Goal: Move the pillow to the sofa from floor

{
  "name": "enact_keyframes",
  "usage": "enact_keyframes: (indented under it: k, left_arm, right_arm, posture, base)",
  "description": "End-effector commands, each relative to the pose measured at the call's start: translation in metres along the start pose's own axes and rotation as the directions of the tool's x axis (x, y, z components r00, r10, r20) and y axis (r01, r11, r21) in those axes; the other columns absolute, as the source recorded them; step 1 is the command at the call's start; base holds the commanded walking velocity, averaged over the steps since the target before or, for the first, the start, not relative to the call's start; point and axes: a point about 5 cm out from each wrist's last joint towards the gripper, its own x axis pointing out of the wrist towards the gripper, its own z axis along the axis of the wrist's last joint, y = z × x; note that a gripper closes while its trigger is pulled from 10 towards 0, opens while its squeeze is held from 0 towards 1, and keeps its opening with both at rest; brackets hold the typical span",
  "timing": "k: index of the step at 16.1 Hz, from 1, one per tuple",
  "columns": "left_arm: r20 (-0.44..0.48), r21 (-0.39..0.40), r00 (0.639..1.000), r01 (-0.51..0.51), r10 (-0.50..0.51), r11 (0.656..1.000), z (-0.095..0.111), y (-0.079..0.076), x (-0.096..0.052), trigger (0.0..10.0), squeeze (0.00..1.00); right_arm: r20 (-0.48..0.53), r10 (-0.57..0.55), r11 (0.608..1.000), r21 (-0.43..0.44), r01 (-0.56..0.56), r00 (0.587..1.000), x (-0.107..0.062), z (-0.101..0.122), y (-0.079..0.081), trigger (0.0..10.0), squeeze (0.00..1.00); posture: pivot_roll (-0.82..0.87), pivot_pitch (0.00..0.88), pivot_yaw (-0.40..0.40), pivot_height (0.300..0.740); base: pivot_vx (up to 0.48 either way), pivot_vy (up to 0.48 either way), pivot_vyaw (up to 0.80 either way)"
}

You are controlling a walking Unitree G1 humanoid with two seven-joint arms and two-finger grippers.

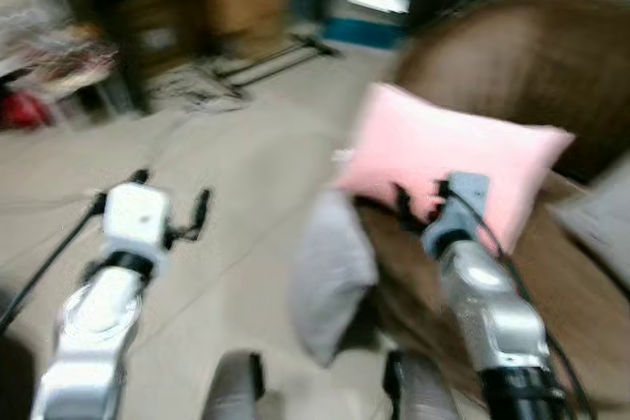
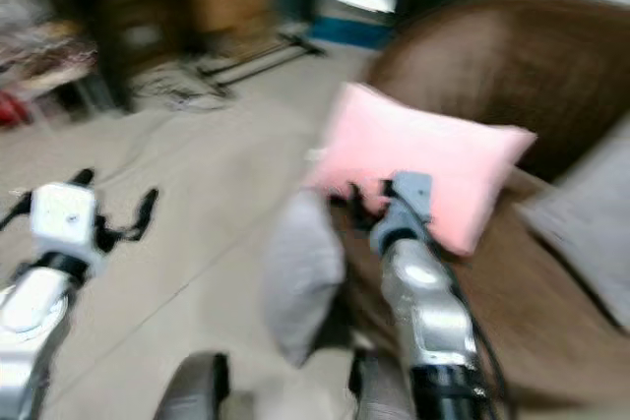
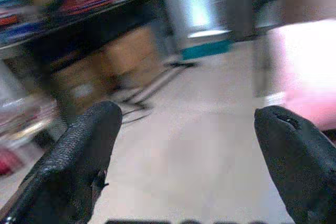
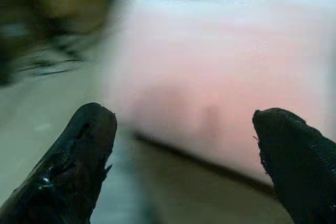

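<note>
Dim indoor light; all 4 views motion-blurred, perhaps heavily.

I'm holding the right gripper extended forward, fingers spread wide apart. I'm keeping the left gripper raised at left, fingers also spread.
</note>
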Motion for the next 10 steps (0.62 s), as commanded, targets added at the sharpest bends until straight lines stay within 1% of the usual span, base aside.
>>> enact_keyframes:
  k: [1, 2, 3, 6, 7, 9, 10]
  left_arm:
    - [-0.001, 0.011, 1.000, -0.005, 0.005, 1.000, 0.001, 0.004, -0.002, 10.0, 0.00]
    - [-0.002, 0.012, 1.000, -0.004, 0.004, 1.000, 0.001, 0.004, -0.003, 10.0, 0.00]
    - [-0.004, 0.015, 1.000, -0.004, 0.004, 1.000, 0.001, 0.004, -0.004, 10.0, 0.00]
    - [-0.006, 0.010, 1.000, 0.009, -0.009, 1.000, 0.001, 0.001, -0.008, 10.0, 0.00]
    - [-0.012, 0.012, 1.000, 0.017, -0.017, 1.000, 0.000, 0.000, -0.010, 10.0, 0.00]
    - [-0.021, 0.016, 0.999, 0.033, -0.032, 0.999, -0.001, -0.002, -0.015, 10.0, 0.00]
    - [-0.035, 0.012, 0.998, 0.053, -0.052, 0.999, -0.002, -0.004, -0.020, 10.0, 0.00]
  right_arm:
    - [0.014, 0.001, 1.000, 0.007, -0.002, 1.000, 0.001, 0.003, 0.001, 10.0, 0.00]
    - [0.016, -0.001, 1.000, 0.003, 0.001, 1.000, 0.001, 0.003, 0.001, 10.0, 0.00]
    - [0.022, -0.011, 1.000, -0.003, 0.011, 1.000, 0.001, 0.004, 0.000, 10.0, 0.00]
    - [0.032, -0.025, 1.000, 0.002, 0.025, 0.999, 0.003, 0.006, -0.006, 10.0, 0.00]
    - [0.032, -0.028, 1.000, 0.016, 0.027, 0.999, 0.004, 0.006, -0.008, 10.0, 0.00]
    - [0.027, -0.029, 0.997, 0.070, 0.027, 0.999, 0.009, 0.006, -0.011, 10.0, 0.00]
    - [0.023, -0.011, 0.993, 0.114, 0.008, 1.000, 0.017, 0.004, -0.011, 10.0, 1.00]
  posture:
    - [-0.03, 0.000, 0.026, 0.600]
    - [-0.03, 0.000, 0.025, 0.600]
    - [-0.02, 0.000, 0.024, 0.600]
    - [-0.02, 0.000, 0.021, 0.600]
    - [-0.01, 0.000, 0.017, 0.600]
    - [0.00, 0.000, 0.011, 0.600]
    - [0.00, 0.000, 0.008, 0.600]
  base:
    - [0.292, 0.000, -0.80]
    - [0.289, 0.000, -0.80]
    - [0.289, 0.000, 0.00]
    - [0.000, 0.000, 0.00]
    - [0.000, 0.000, 0.00]
    - [0.000, 0.000, 0.00]
    - [0.000, 0.000, 0.00]
